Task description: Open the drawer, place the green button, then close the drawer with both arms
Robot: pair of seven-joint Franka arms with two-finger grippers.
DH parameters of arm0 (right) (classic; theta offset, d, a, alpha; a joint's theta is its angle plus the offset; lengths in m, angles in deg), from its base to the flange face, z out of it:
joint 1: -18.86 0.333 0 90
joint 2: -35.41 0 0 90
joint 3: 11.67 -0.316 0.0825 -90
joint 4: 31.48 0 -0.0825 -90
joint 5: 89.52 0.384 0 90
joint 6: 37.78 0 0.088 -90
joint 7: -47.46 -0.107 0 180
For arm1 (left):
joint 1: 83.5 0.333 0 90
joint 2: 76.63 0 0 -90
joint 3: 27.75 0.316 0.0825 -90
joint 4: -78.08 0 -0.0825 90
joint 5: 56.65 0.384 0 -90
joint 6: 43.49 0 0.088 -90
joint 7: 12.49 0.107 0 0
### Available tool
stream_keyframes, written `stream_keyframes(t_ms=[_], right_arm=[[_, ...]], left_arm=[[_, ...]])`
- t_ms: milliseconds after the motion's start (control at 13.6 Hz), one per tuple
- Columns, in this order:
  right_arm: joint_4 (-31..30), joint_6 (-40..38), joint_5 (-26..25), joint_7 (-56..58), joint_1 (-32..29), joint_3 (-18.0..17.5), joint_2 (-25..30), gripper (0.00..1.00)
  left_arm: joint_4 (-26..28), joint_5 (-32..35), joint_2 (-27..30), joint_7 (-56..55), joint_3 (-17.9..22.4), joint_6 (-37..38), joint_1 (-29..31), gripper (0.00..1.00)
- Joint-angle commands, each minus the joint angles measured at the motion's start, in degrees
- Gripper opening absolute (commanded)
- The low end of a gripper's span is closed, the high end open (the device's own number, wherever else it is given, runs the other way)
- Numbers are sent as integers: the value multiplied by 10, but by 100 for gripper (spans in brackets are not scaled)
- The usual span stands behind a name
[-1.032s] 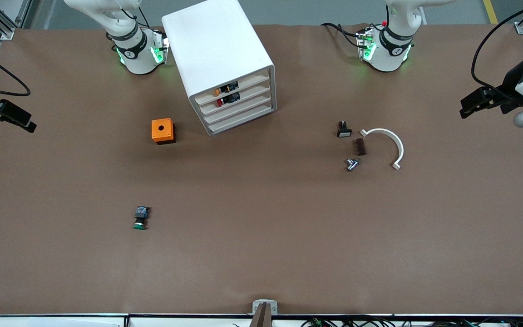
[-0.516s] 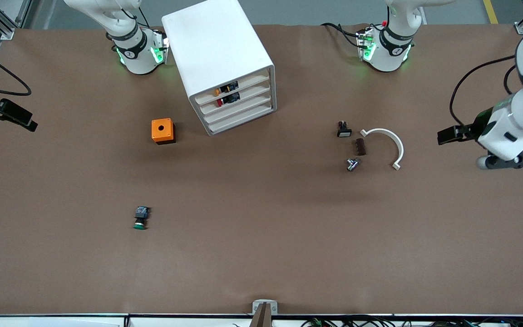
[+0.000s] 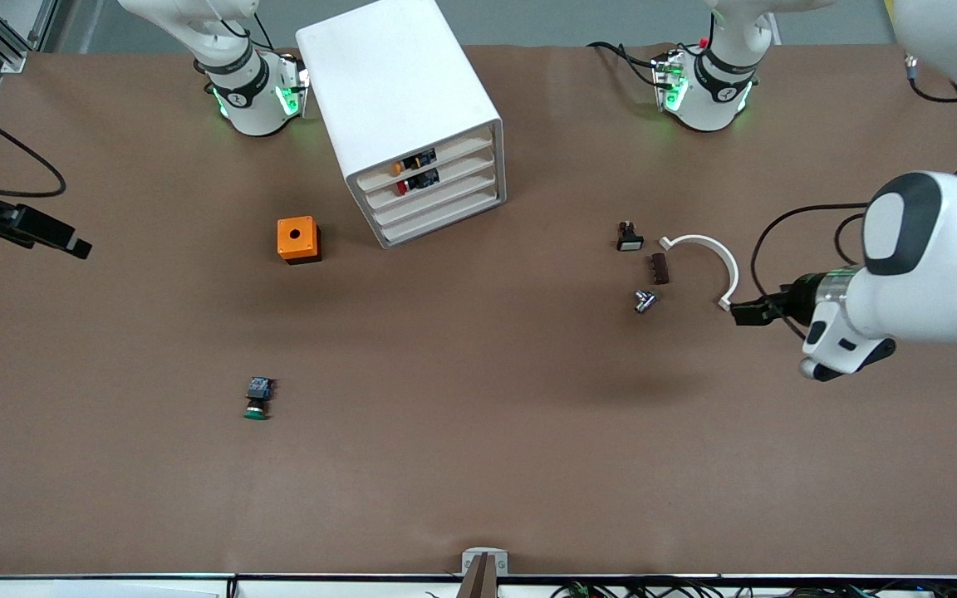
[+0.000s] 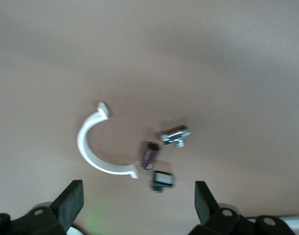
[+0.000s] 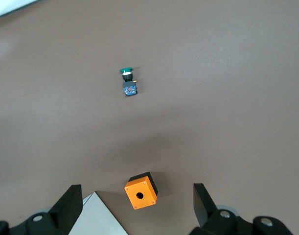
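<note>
The green-capped button (image 3: 257,399) lies on its side on the brown table, nearer the front camera than the orange box; it also shows in the right wrist view (image 5: 128,83). The white cabinet (image 3: 399,91) stands by the right arm's base, and its third drawer (image 3: 439,202) is shut like the other three. My left gripper (image 3: 746,314) is open and empty over the table beside the white arc, its fingers spread wide in the left wrist view (image 4: 138,191). My right gripper (image 3: 71,243) is open and empty at the right arm's end of the table, seen also in the right wrist view (image 5: 137,193).
An orange box (image 3: 298,239) with a round hole sits beside the cabinet. A black button with a white cap (image 3: 630,238), a brown piece (image 3: 659,268), a metal part (image 3: 645,300) and a white arc (image 3: 707,257) lie together toward the left arm's end.
The left arm has swung in from the table's end to beside the white arc. The right gripper has crept a little farther over the table.
</note>
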Motion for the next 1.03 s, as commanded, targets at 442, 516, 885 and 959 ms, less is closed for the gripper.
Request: stream_keyframes(t_ms=[442,516,885,959], right_arm=[[2,102,-31,-62,79,-8,-136,100],[2,123,-51,-91,95,-7,-156,100],[2,258,-71,-162,111,-7,-261,100],[3,284,-73,-168,111,-7,-281,100]], left_arm=[[-66,-52,-109,-340,1,-27,-115,100],[-66,-53,-118,-375,1,-28,-129,100],[-66,-55,-142,-580,1,-39,-184,100],[-66,-69,-144,-608,1,-39,-190,100]])
